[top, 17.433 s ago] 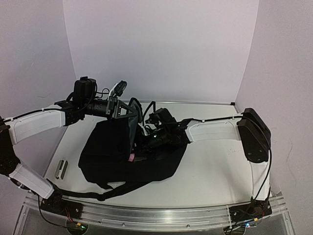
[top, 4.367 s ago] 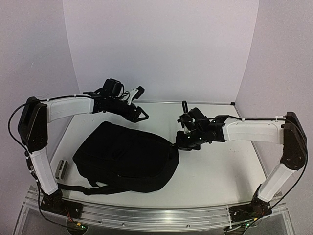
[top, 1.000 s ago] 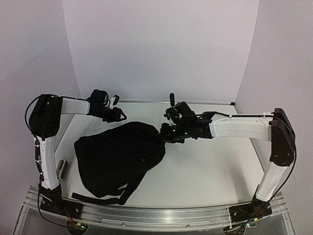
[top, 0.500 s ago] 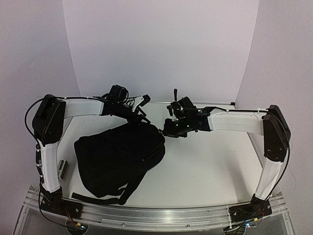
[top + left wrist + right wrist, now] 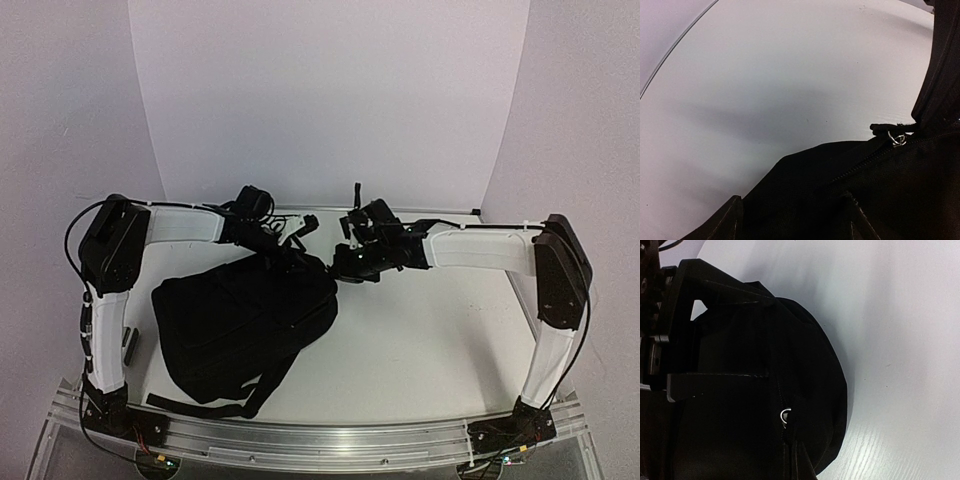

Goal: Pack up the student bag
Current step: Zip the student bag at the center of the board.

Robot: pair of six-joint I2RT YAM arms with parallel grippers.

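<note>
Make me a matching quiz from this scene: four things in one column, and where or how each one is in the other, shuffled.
1. bag
2. left end effector
3. right end effector
4. grey block

A. open, over the bag's far edge
B. shut on the bag's far right end
C. near the left edge of the table
D. black, lying on the table

Pairs: 1-D, 2-A, 3-B, 4-C

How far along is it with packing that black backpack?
Nearly done, it seems: on the student bag, the zipper in view looks drawn shut. Right now the right gripper pinches its top edge while the open left gripper hovers there. Left: letting go. A small grey item lies outside.
</note>
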